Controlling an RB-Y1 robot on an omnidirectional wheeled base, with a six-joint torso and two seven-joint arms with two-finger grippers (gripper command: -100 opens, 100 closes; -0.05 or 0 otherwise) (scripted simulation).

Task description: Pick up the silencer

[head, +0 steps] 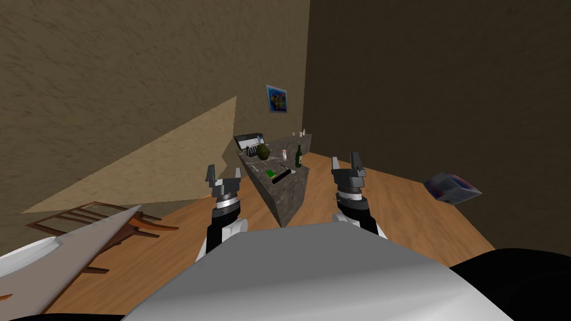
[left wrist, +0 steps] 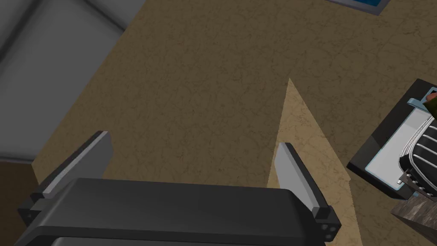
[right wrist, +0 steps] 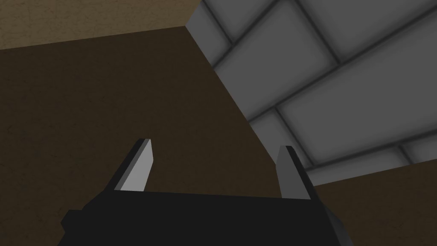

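While the left gripper (head: pixel 223 171) and right gripper (head: pixel 346 160) hang before the counter (head: pixel 290 196), both with fingers spread apart, the silencer (head: pixel 282 175), a dark bar, lies flat near the counter's near end. Its long axis slants across the top, close to the right edge, just beside a green flat thing (head: pixel 271 173). Wooden floor (head: pixel 401 206) lies open on both sides of the narrow counter.

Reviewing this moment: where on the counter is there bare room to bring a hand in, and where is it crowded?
Crowded: the counter middle, where green pad, dark bar, green bottle and a rack sit close. Bare: its near tip, before pad and bar, and the wooden floor to its right, up to the box.
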